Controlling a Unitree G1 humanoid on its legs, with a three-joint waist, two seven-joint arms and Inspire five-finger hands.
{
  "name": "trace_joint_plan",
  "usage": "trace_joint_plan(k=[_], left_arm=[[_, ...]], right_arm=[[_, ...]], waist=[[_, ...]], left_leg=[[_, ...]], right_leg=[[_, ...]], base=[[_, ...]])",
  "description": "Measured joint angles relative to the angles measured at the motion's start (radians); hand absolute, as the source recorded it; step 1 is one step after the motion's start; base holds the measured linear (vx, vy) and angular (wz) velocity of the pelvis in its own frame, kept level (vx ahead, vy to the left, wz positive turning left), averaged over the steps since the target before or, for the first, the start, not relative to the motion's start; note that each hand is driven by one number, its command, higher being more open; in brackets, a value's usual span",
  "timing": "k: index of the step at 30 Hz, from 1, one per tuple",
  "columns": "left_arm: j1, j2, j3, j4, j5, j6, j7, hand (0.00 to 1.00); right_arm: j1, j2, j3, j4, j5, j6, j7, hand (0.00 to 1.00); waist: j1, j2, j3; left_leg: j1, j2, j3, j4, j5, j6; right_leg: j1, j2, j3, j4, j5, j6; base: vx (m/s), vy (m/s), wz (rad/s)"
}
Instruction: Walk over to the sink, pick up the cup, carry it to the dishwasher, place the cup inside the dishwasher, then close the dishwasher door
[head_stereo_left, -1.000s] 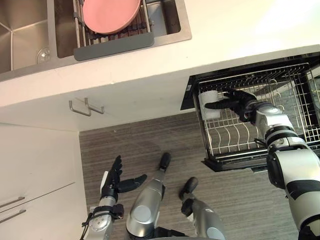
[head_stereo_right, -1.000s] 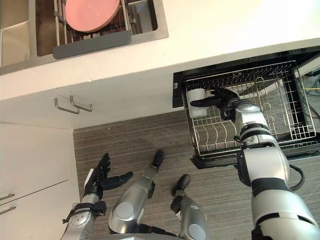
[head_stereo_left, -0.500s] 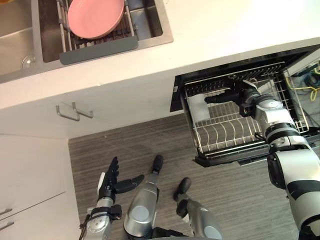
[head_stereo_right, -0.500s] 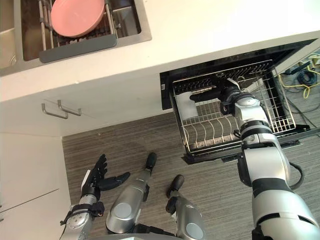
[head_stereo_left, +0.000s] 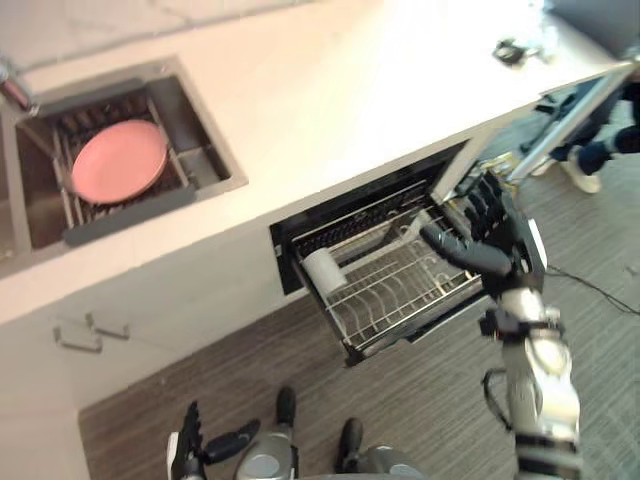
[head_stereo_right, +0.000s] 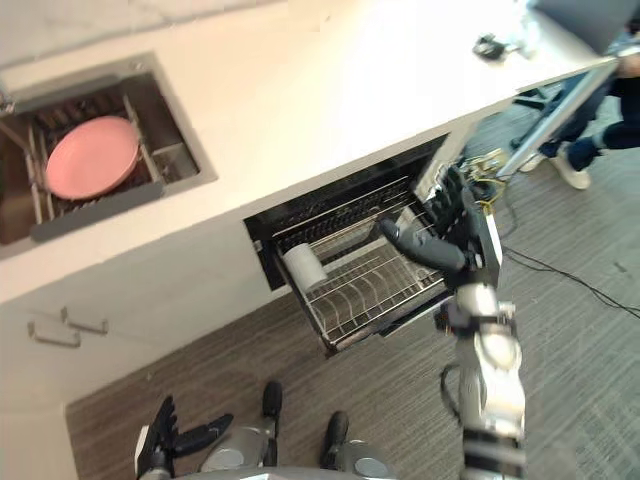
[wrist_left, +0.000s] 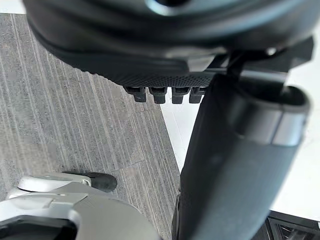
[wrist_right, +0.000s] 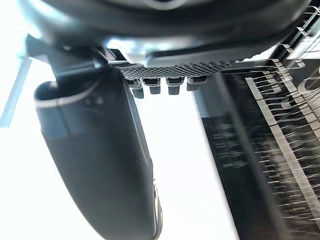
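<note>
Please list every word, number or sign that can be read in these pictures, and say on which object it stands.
None: no readable text shows on the cup, the dishwasher rack, the pink plate, the counter or the right hand.

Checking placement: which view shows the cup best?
Left eye view: the white cup sits unobstructed in the rack, left end. Right eye view matches. Right wrist view shows rack wires; left wrist view, floor.
</note>
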Motion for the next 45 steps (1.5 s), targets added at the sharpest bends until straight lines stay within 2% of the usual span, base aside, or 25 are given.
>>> trace_joint_plan(k=[5, 10, 11, 12, 13, 15, 16, 17, 18, 19, 21, 23, 24, 25, 26, 27, 29, 32, 33, 35, 37, 38, 45], left_arm=[[0.017, -0.008, 0.003, 0.002, -0.006, 0.015, 0.029, 1.00], [0.018, -0.009, 0.021, 0.018, -0.030, 0.020, 0.017, 1.00], [0.018, -0.015, 0.033, 0.029, -0.030, 0.018, 0.013, 1.00], [0.019, -0.029, 0.061, 0.050, -0.025, 0.018, 0.001, 1.00], [0.016, -0.032, 0.071, 0.064, -0.021, 0.014, -0.003, 1.00], [0.018, -0.040, 0.072, 0.074, -0.017, 0.008, -0.006, 1.00], [0.020, -0.043, 0.070, 0.076, 0.010, 0.011, -0.007, 1.00], [0.024, -0.047, 0.061, 0.077, 0.043, 0.017, -0.012, 1.00], [0.016, -0.048, 0.040, 0.083, 0.081, 0.025, -0.018, 1.00], [0.015, -0.038, 0.017, 0.081, 0.108, 0.036, -0.021, 1.00], [-0.001, -0.018, -0.022, 0.082, 0.155, 0.055, -0.023, 1.00], [-0.031, 0.006, -0.054, 0.093, 0.184, 0.078, -0.023, 1.00], [-0.053, 0.021, -0.074, 0.111, 0.202, 0.095, -0.023, 1.00], [-0.066, 0.041, -0.099, 0.117, 0.214, 0.110, -0.027, 1.00], [-0.073, 0.050, -0.114, 0.121, 0.215, 0.117, -0.027, 1.00], [-0.089, 0.067, -0.141, 0.132, 0.215, 0.131, -0.026, 1.00], [-0.119, 0.089, -0.160, 0.167, 0.213, 0.149, -0.046, 1.00], [-0.136, 0.108, -0.161, 0.188, 0.215, 0.155, -0.070, 1.00], [-0.139, 0.108, -0.161, 0.194, 0.215, 0.156, -0.069, 1.00], [-0.140, 0.109, -0.163, 0.195, 0.202, 0.161, -0.070, 1.00], [-0.139, 0.111, -0.162, 0.198, 0.177, 0.163, -0.079, 1.00], [-0.152, 0.083, -0.156, 0.259, 0.155, 0.131, -0.094, 1.00], [-0.163, 0.083, -0.151, 0.276, 0.114, 0.143, -0.119, 1.00]], right_arm=[[0.017, 0.031, 0.026, -0.043, 0.053, -0.029, 0.106, 1.00], [-0.010, 0.003, 0.078, -0.049, 0.063, -0.036, 0.146, 1.00], [-0.018, -0.005, 0.082, -0.047, 0.063, -0.036, 0.146, 1.00], [-0.032, -0.028, 0.079, -0.047, 0.066, -0.036, 0.146, 1.00], [-0.039, -0.054, 0.069, -0.045, 0.072, -0.040, 0.146, 1.00], [-0.062, -0.102, 0.042, -0.019, 0.093, -0.050, 0.136, 1.00], [-0.071, -0.113, 0.035, -0.010, 0.111, -0.055, 0.132, 1.00], [-0.072, -0.122, 0.030, -0.004, 0.124, -0.063, 0.126, 1.00], [-0.074, -0.111, 0.027, 0.008, 0.130, -0.074, 0.115, 1.00], [-0.071, -0.102, 0.044, 0.017, 0.128, -0.073, 0.099, 1.00], [-0.072, -0.097, 0.048, 0.024, 0.126, -0.075, 0.085, 1.00], [-0.075, -0.091, 0.048, 0.033, 0.126, -0.076, 0.051, 1.00], [-0.073, -0.088, 0.046, 0.045, 0.127, -0.076, 0.029, 1.00], [-0.064, -0.080, 0.043, 0.050, 0.127, -0.076, 0.010, 1.00], [-0.057, -0.074, 0.042, 0.049, 0.127, -0.077, 0.003, 1.00], [-0.031, -0.058, 0.041, 0.041, 0.125, -0.083, -0.014, 1.00], [0.027, -0.044, 0.042, 0.006, 0.117, -0.088, -0.035, 1.00], [0.030, -0.040, 0.044, -0.024, 0.121, -0.090, -0.030, 1.00], [0.023, -0.041, 0.043, -0.024, 0.130, -0.092, -0.018, 1.00], [0.010, -0.043, 0.041, -0.035, 0.131, -0.097, -0.009, 1.00], [0.009, -0.043, 0.027, -0.038, 0.132, -0.097, -0.016, 1.00], [0.015, -0.067, -0.010, -0.035, 0.131, -0.096, -0.043, 1.00], [0.014, -0.067, -0.010, -0.034, 0.131, -0.096, -0.041, 1.00]], waist=[[0.002, 0.002, -0.037], [0.017, 0.006, -0.038], [0.020, 0.012, -0.035], [0.020, 0.015, -0.038], [0.015, 0.005, -0.044], [0.013, 0.021, -0.053], [0.005, 0.041, -0.063], [-0.006, 0.072, -0.075], [-0.014, 0.093, -0.078], [-0.017, 0.085, -0.077], [-0.019, 0.084, -0.078], [-0.023, 0.079, -0.076], [-0.035, 0.076, -0.074], [-0.052, 0.071, -0.071], [-0.068, 0.069, -0.071], [-0.101, 0.063, -0.073], [-0.116, 0.049, -0.080], [-0.097, 0.013, -0.092], [-0.097, 0.014, -0.092], [-0.098, 0.013, -0.092], [-0.102, 0.014, -0.092], [-0.115, 0.066, -0.088], [-0.114, 0.066, -0.088]], left_leg=[[0.046, -0.007, -0.002, 0.009, -0.011, 0.002], [0.021, -0.029, -0.085, 0.085, -0.031, 0.006], [0.011, -0.023, -0.061, 0.099, -0.050, 0.014], [-0.013, -0.001, 0.053, 0.139, -0.098, 0.012], [-0.035, 0.025, 0.157, 0.225, -0.133, 0.026], [-0.051, 0.094, 0.360, 0.430, -0.192, 0.051], [-0.030, 0.118, 0.408, 0.451, -0.217, 0.037], [-0.010, 0.120, 0.406, 0.406, -0.240, 0.009], [0.019, 0.073, 0.379, 0.305, -0.227, 0.024], [0.055, 0.021, 0.362, 0.196, -0.173, 0.038], [0.088, -0.031, 0.336, 0.060, -0.107, 0.054], [0.085, -0.053, 0.310, 0.013, -0.079, 0.069], [0.084, -0.062, 0.281, 0.005, -0.077, 0.071], [0.089, -0.071, 0.246, 0.006, -0.078, 0.074], [0.091, -0.074, 0.220, 0.007, -0.078, 0.080], [0.091, -0.075, 0.162, 0.008, -0.077, 0.088], [0.093, -0.075, 0.102, 0.009, -0.075, 0.086], [0.108, -0.096, 0.099, 0.009, -0.073, 0.088], [0.115, -0.096, 0.100, 0.009, -0.076, 0.082], [0.113, -0.084, 0.120, 0.008, -0.084, 0.072], [0.116, -0.070, 0.128, 0.008, -0.091, 0.062], [0.125, -0.044, 0.149, 0.007, -0.091, 0.051], [0.135, -0.041, 0.164, 0.007, -0.091, 0.050]], right_leg=[[0.041, -0.009, -0.001, 0.021, -0.012, 0.007], [0.083, -0.030, -0.101, 0.058, -0.040, 0.010], [0.085, -0.033, -0.113, 0.062, -0.041, 0.010], [0.092, -0.043, -0.155, 0.058, -0.038, 0.008], [0.095, -0.066, -0.196, 0.054, -0.039, 0.007], [0.099, -0.109, -0.261, 0.075, -0.053, 0.018], [0.099, -0.123, -0.290, 0.090, -0.060, 0.032], [0.094, -0.130, -0.323, 0.113, -0.069, 0.046], [0.091, -0.153, -0.347, 0.145, -0.082, 0.069], [0.089, -0.184, -0.365, 0.159, -0.075, 0.067], [0.079, -0.203, -0.389, 0.165, -0.068, 0.079], [0.053, -0.223, -0.393, 0.204, -0.065, 0.084], [0.035, -0.237, -0.371, 0.267, -0.070, 0.075], [0.001, -0.258, -0.288, 0.369, -0.088, 0.021], [-0.029, -0.261, -0.224, 0.432, -0.095, -0.020], [-0.073, -0.223, -0.059, 0.505, -0.125, -0.020], [-0.101, -0.146, 0.084, 0.503, -0.157, 0.017], [-0.111, -0.110, 0.098, 0.332, -0.125, 0.003], [-0.084, -0.104, 0.110, 0.284, -0.121, 0.013], [-0.038, -0.084, 0.131, 0.172, -0.085, 0.052], [-0.017, -0.066, 0.140, 0.124, -0.061, 0.044], [0.008, -0.028, 0.166, 0.062, -0.028, 0.033], [0.016, -0.025, 0.180, 0.051, -0.020, 0.032]], base=[[-0.01, 0.011, 0.02], [-0.07, 0.007, 0.56], [-0.12, 0.007, 0.71], [-0.09, 0.027, 0.86], [-0.08, 0.058, 1.06], [-0.04, 0.139, 1.04], [-0.01, 0.201, 1.09], [0.00, 0.281, 1.04], [0.00, 0.249, 0.98], [-0.01, 0.241, 0.71], [-0.07, 0.149, 0.53], [-0.05, 0.074, 0.49], [-0.01, 0.062, 0.66], [0.03, 0.066, 0.80], [0.07, 0.057, 1.11], [0.08, 0.028, 1.09], [0.11, -0.022, 1.09], [0.13, -0.033, 0.27], [0.14, -0.044, -0.11], [0.12, -0.061, -0.32], [0.07, -0.058, -0.24], [0.01, -0.014, -0.04], [0.00, 0.000, -0.06]])
